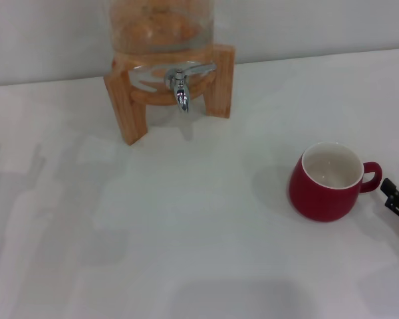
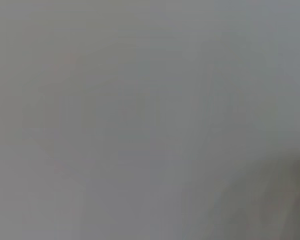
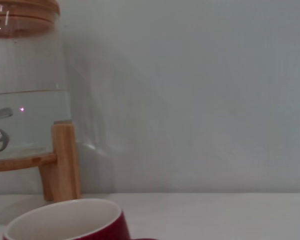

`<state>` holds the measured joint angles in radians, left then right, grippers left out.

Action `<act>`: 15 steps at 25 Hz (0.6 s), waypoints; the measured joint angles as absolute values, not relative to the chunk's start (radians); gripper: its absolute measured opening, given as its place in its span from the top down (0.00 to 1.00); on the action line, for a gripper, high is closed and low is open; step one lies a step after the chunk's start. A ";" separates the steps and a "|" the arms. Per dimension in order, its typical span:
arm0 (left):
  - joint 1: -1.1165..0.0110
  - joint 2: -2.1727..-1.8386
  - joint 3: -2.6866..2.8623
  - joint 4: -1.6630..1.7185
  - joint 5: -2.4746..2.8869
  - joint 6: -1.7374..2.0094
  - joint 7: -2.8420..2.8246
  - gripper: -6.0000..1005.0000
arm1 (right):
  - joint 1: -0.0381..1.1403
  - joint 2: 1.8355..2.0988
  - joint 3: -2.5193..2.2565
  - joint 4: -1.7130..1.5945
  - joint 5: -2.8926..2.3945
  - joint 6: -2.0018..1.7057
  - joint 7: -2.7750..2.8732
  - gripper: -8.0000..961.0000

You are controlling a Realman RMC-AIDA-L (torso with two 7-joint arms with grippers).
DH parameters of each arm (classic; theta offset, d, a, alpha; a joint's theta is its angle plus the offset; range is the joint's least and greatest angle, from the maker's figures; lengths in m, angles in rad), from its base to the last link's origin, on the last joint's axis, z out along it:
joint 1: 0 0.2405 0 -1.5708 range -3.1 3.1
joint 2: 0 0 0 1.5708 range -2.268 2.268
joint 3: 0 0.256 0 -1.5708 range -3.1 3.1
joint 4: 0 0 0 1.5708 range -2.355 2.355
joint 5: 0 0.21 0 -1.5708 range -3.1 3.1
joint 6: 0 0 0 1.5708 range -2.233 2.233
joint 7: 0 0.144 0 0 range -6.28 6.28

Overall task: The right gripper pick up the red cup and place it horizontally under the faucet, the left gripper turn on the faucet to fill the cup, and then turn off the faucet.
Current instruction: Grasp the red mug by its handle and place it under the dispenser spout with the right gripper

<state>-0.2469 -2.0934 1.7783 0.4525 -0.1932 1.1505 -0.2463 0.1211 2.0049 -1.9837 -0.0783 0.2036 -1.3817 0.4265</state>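
The red cup (image 1: 324, 183) stands upright on the white surface (image 1: 186, 232), well right of the faucet (image 1: 181, 85), handle toward my right pincer (image 1: 398, 201), whose opening I cannot tell. Glossy ceramic: I judge it rigid, slippery, breakable, so I'd grip across the rim wall.

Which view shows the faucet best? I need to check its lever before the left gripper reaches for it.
The head view: the whole faucet shows there, spout down, lever pointing toward the robot's right. The right wrist view catches only part of it at the picture's edge. The left wrist view shows none of it.
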 joint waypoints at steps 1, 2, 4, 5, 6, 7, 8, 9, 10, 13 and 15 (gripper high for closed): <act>-0.247 -2.093 1.778 0.453 -0.193 1.151 -0.246 0.19 | 0.121 2.005 -1.990 -0.078 0.204 -1.382 0.426 0.14; -0.247 -2.093 1.778 0.452 -0.193 1.151 -0.246 0.19 | 0.121 2.005 -1.993 -0.078 0.204 -1.382 0.427 0.14; -0.247 -2.093 1.778 0.452 -0.193 1.151 -0.245 0.19 | 0.121 2.005 -2.001 -0.078 0.204 -1.382 0.427 0.14; -0.248 -2.092 1.778 0.452 -0.193 1.150 -0.245 0.19 | 0.121 2.005 -2.005 -0.078 0.204 -1.382 0.426 0.14; -0.248 -2.092 1.778 0.452 -0.193 1.151 -0.245 0.19 | 0.121 2.005 -2.009 -0.078 0.204 -1.382 0.426 0.14; -0.248 -2.092 1.778 0.452 -0.193 1.150 -0.245 0.19 | 0.121 2.005 -2.014 -0.078 0.204 -1.382 0.426 0.14; -0.248 -2.092 1.778 0.453 -0.193 1.151 -0.245 0.19 | 0.121 2.005 -2.019 -0.078 0.204 -1.382 0.426 0.14; -0.248 -2.092 1.778 0.452 -0.193 1.151 -0.245 0.19 | 0.122 2.005 -2.023 -0.078 0.204 -1.382 0.426 0.14; -0.248 -2.092 1.778 0.452 -0.193 1.151 -0.245 0.19 | 0.123 2.005 -2.028 -0.078 0.204 -1.383 0.426 0.14; -0.249 -2.092 1.778 0.452 -0.193 1.151 -0.244 0.19 | 0.124 2.005 -2.036 -0.080 0.204 -1.384 0.426 0.14; -0.249 -2.092 1.778 0.452 -0.193 1.151 -0.244 0.19 | 0.125 2.005 -2.037 -0.081 0.204 -1.384 0.426 0.14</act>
<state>-0.2485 -2.0923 1.7778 0.4525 -0.1932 1.1505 -0.2444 0.1250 2.0049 -2.0370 -0.0808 0.2041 -1.3837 0.4265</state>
